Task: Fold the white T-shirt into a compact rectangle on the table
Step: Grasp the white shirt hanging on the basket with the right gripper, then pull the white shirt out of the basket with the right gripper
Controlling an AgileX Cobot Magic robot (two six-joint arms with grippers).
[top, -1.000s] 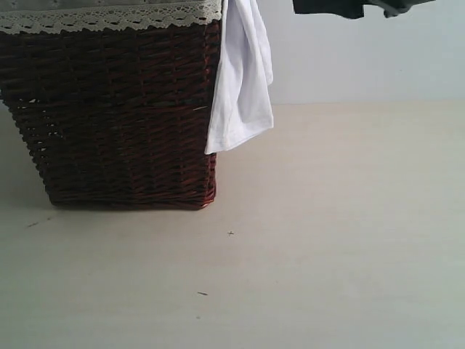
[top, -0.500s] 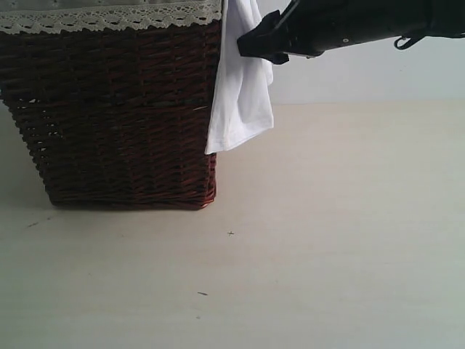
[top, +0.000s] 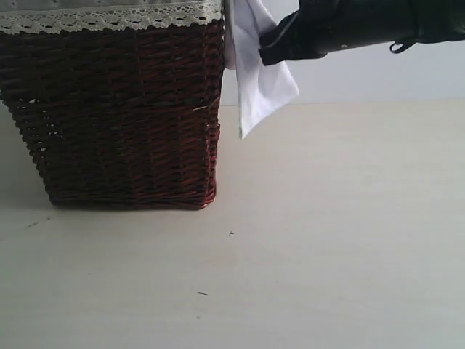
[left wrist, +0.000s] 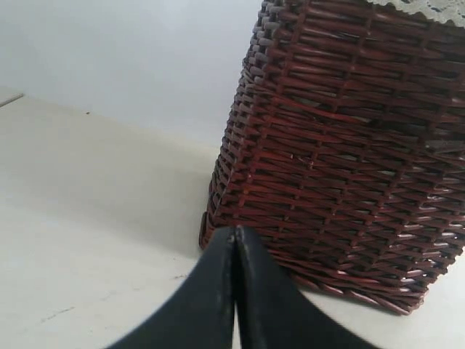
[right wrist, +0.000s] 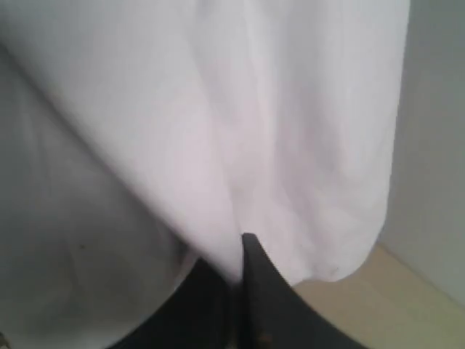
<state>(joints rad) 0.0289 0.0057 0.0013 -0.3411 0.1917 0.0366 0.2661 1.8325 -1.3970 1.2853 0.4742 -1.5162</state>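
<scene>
One flap of the white T-shirt (top: 267,91) hangs from the rim of a dark wicker basket (top: 123,116), pinched in the closed right hand (top: 264,49). Soft, light and limp, the cloth will likely sag and slip; a hem or shoulder seam looks the surest hold. No lettering, tag or brand shows. Near the basket's foot, the left hand (left wrist: 235,236) hovers clamped shut and empty over the pale beige surface (top: 349,218).
</scene>
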